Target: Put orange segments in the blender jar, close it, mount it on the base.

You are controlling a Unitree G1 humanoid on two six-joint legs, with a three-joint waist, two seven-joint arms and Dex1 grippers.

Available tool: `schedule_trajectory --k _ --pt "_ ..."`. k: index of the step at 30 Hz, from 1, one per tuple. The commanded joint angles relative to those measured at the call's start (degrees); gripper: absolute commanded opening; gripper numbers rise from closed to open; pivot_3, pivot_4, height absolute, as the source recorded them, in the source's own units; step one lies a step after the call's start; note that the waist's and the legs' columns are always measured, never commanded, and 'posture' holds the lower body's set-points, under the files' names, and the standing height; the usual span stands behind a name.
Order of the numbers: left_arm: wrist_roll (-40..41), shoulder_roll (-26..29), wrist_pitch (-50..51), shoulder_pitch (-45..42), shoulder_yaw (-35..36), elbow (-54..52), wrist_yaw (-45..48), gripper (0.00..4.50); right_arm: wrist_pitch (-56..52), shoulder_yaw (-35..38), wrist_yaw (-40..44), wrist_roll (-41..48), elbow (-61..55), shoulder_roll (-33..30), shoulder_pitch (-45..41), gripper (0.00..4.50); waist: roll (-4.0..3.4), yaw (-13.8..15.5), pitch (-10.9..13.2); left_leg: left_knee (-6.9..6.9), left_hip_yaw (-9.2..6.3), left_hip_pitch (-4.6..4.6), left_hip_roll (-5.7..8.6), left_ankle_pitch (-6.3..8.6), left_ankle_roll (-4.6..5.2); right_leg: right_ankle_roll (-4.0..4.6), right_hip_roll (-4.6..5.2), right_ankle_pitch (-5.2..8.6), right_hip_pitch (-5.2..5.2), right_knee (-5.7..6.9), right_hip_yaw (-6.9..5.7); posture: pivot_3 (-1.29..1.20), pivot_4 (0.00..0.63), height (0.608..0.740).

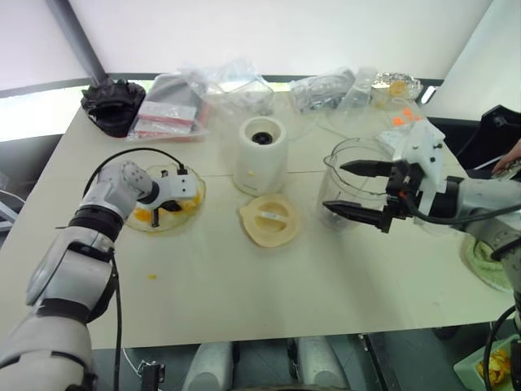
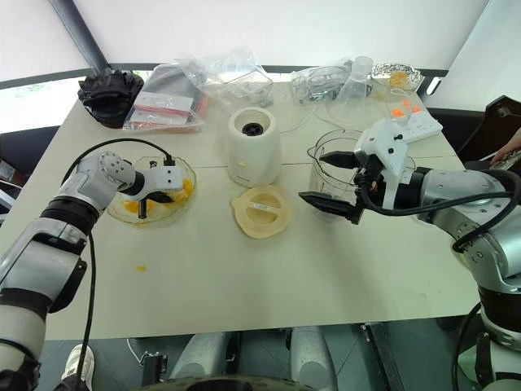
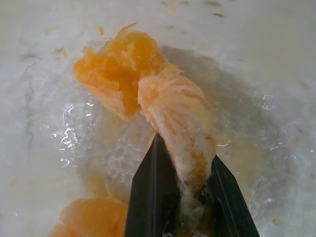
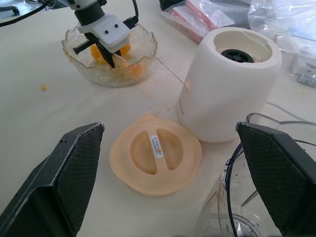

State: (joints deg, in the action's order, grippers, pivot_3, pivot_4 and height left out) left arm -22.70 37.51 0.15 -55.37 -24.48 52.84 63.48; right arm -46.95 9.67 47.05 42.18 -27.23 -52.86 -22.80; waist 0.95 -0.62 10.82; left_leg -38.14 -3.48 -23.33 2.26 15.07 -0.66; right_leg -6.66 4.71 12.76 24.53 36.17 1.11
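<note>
The left gripper was lowered into one shallow clear dish, its two black fingers closed on one orange segment. The segment stood out past the fingertips, pinched at its lower end. A second, pulpier segment lay touching the far end of the gripped one, beyond the fingertips. A third segment lay beside the left finger, apart from it, on the dish floor. Other orange pieces showed in the dish in the head views, but their exact count could not be told.

The right gripper hung above the table with its two fingers spread wide and nothing between them. One blender jar, clear and upright with no lid on, stood just past and beneath the fingertips, its rim close to the right finger in the wrist view. No segments were visible inside the jar.

One pale orange round lid lay flat on the table ahead of the open right fingers, between them in the wrist view. One white base, with its dark round socket facing up, stood just beyond the lid, beside the jar and carrying nothing. One small orange scrap lay on the table near the left arm, well apart from the dish.
</note>
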Motion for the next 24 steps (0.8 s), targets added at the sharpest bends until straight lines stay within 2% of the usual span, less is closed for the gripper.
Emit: schedule_trajectory --k 1,6,10,15,20,24 --pt "2.1 0.2 3.7 -2.6 2.8 0.2 1.4 0.04 1.3 0.5 0.1 -0.1 -0.8 0.3 -1.1 4.50 0.01 0.0 0.0 0.00 0.00 0.00 0.00 0.00 0.00 0.00 0.00 0.00 0.00 0.00 0.00 0.00 0.150 0.740" --pt "7.4 0.3 14.1 -7.7 8.8 0.2 3.1 0.04 1.5 0.5 0.2 -0.5 -0.7 0.6 -1.0 4.50 0.08 0.0 0.0 -0.05 -0.03 -0.06 0.02 0.00 0.00 0.00 0.00 0.00 0.01 0.00 -0.04 0.00 0.150 0.740" --pt "10.9 2.3 21.7 -7.4 12.1 -3.4 5.9 0.04 1.9 0.5 0.0 -0.6 -0.8 0.8 -0.5 4.50 0.05 -0.4 0.0 -0.04 -0.02 -0.04 0.01 0.00 0.01 0.00 -0.01 0.00 0.01 0.00 -0.03 0.00 0.150 0.740" --pt "17.8 4.7 35.2 -3.2 17.4 -17.7 8.8 0.04 2.3 0.5 0.2 -0.9 -0.4 0.7 -0.2 4.50 0.05 -0.4 0.0 -0.02 0.01 -0.03 -0.04 0.01 0.02 0.00 -0.03 0.00 0.05 0.02 0.00 0.00 0.150 0.740" --pt "25.9 0.6 45.0 -8.0 22.9 -30.2 5.2 0.04 1.8 1.3 -0.2 -0.8 -0.9 0.3 0.3 4.50 0.09 1.1 0.1 -0.13 -0.10 -0.09 -0.10 0.01 0.01 0.00 0.01 0.00 0.02 0.03 -0.06 0.00 0.150 0.740" --pt "30.5 -6.0 45.5 -19.2 24.0 -27.9 2.6 0.04 1.0 2.9 -2.0 -0.2 -2.8 0.5 1.9 4.50 0.12 1.5 0.1 -0.18 -0.10 -0.11 -0.02 0.00 0.01 -0.02 0.04 -0.01 -0.02 0.01 -0.06 0.00 0.150 0.740"
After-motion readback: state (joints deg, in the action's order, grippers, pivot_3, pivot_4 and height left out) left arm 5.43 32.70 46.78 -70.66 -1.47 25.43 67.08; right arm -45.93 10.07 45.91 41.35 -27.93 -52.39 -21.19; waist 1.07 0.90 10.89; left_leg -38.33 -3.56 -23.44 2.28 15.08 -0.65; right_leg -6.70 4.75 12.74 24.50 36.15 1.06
